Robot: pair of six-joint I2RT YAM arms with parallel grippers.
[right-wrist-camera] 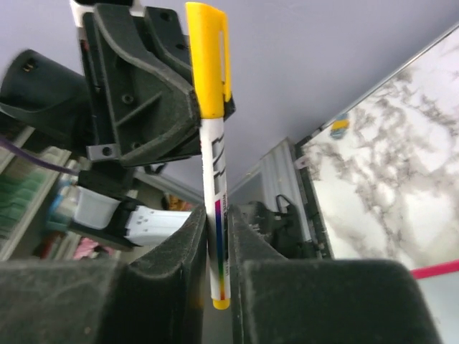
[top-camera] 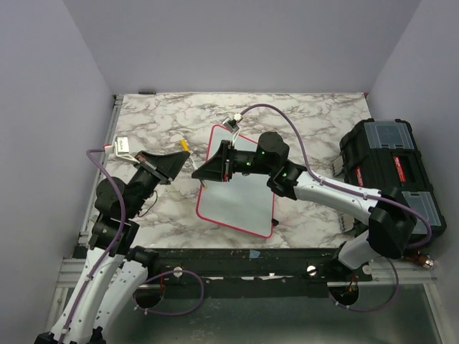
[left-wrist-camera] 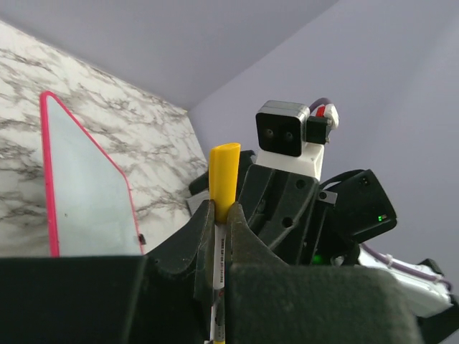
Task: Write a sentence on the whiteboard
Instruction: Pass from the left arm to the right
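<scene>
While the whiteboard (top-camera: 240, 204) lies flat on the marble bench (top-camera: 315, 118), its pinkish-red frame turned a little askew to the bench edges, both pincers meet just at its left edge. The left pincer (top-camera: 179, 156) reaches in from the side away from the board. Its fingers are closed on a yellow-capped marker (top-camera: 185, 146) about where the cap joins the white barrel, and the cap's tip stands clear of them. The right pincer (top-camera: 199, 173) comes across the whiteboard from the opposite side, its arm passing over the board's upper half. It is clamped on the barrel of what looks to be the same marker, lower down, with the barrel's yellow-banded end poking out below its fingers. In the right wrist view the left pincer sits just beside the cap, so the two face each other tip to tip, near the board's left edge and raised above it. From the left wrist the board shows beyond the marker, low on the bench, apart from both pincers. Well off the whiteboard's right edge stands a black toolbox (top-camera: 387, 172).
</scene>
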